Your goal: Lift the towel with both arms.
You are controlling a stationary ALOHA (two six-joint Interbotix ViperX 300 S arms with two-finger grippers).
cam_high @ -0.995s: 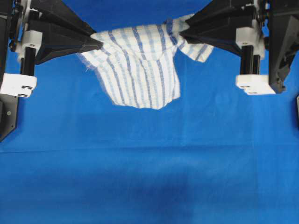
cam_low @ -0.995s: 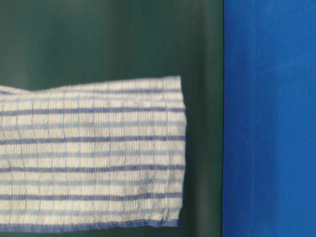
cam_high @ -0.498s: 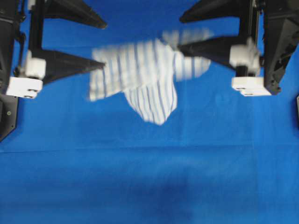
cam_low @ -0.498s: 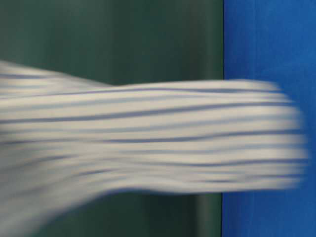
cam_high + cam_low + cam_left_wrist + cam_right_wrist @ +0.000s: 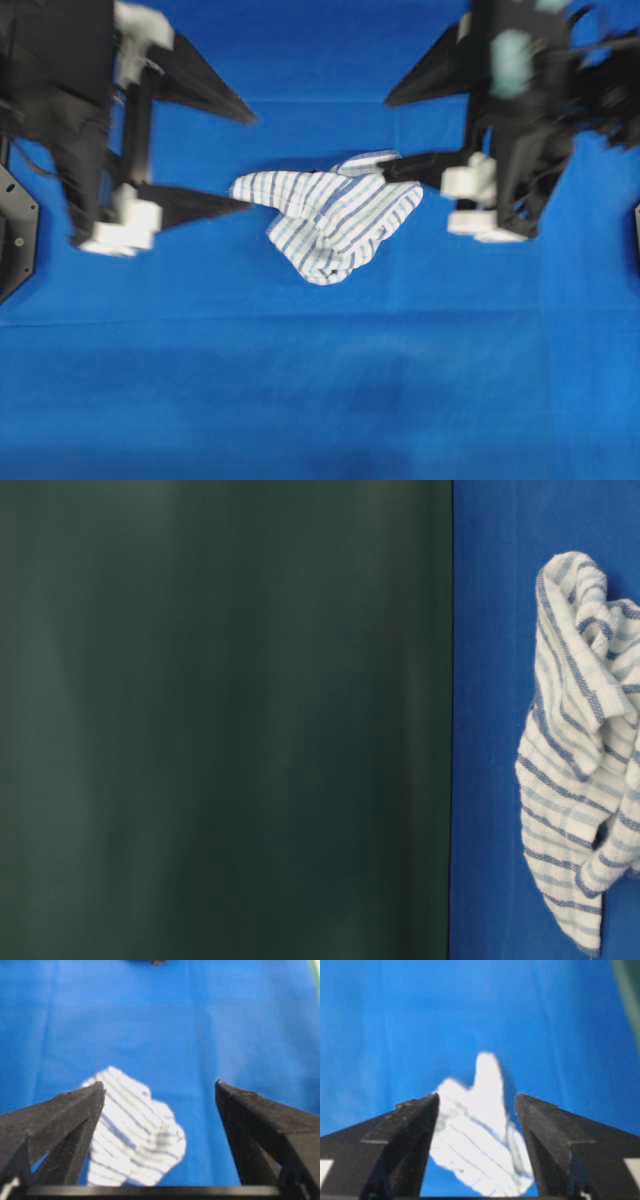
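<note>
No legible text, labels, brand marks or nos. in any view. Towel [image 5: 330,220] shows stripe pattern only. Gripper fittings carry no readable markings.

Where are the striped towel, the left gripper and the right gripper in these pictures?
towel [image 5: 330,220]: overhead view, middle of the crumpled striped cloth.
left gripper [image 5: 245,160]: overhead view, open gap midway between its two black fingertips.
right gripper [image 5: 388,135]: overhead view, open gap midway between its two fingertips.

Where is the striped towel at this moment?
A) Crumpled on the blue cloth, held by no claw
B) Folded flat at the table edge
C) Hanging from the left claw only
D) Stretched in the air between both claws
A: the towel lies bunched on the blue cloth, with left claw and right claw both open.
</note>
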